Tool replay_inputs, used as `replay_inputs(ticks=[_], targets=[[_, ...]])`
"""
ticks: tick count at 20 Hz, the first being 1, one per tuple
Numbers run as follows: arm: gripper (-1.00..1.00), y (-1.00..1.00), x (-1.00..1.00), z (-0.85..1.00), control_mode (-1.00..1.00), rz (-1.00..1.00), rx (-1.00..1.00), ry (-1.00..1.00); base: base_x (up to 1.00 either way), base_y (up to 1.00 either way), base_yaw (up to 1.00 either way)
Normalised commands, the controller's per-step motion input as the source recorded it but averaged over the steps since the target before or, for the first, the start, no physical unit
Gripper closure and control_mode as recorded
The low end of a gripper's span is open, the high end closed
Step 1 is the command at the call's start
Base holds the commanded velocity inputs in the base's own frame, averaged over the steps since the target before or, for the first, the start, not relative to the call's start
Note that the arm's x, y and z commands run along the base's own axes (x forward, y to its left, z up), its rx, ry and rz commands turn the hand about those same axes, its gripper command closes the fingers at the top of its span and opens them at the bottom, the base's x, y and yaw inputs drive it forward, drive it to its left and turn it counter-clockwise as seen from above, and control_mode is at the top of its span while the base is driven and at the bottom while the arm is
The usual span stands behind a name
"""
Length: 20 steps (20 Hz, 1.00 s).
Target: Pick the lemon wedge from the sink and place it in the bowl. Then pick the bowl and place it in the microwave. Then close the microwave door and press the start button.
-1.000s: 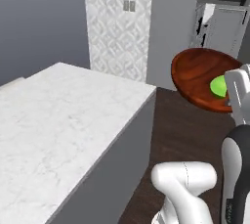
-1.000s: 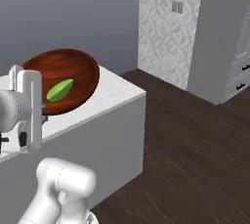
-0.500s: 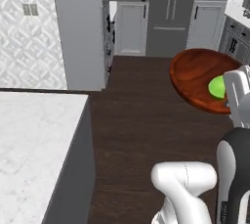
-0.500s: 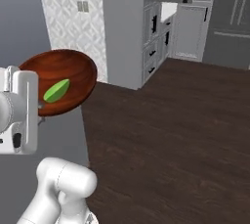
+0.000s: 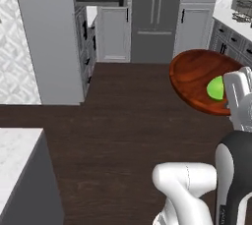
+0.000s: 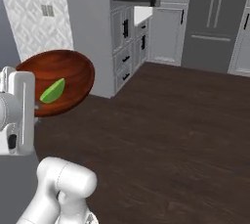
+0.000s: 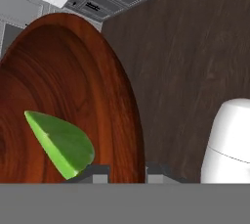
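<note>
Pincer (image 7: pixel 127 171) | clamped on bowl (image 7: pixel 97 96) rim | lemon wedge (image 7: pixel 61 142) inside

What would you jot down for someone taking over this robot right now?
Gripper: shut on the rim of the bowl, held up over the dark floor.
Lemon wedge: lying inside the bowl.
Done: wedge in the bowl, bowl picked up.
Left: set the bowl in the microwave, close its door, press start.
</note>
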Motion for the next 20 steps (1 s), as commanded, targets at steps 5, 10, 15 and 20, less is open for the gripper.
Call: replay_inputs(ticks=[5, 10, 15, 20], targets=[[1.0, 0.0, 0.0, 0.0, 1.0, 0.0, 0.0, 0.0, 1.0, -0.79, 0.0], [1.0, 0.0, 0.0, 0.0, 1.0, 0.0, 0.0, 0.0, 1.0, -0.75, 0.01], [1.0, 0.0, 0.0, 0.0, 1.0, 0.0, 0.0, 0.0, 1.0, -0.73, 0.04], [1.0, 0.0, 0.0, 0.0, 1.0, 0.0, 0.0, 0.0, 1.0, -0.82, 0.14]])
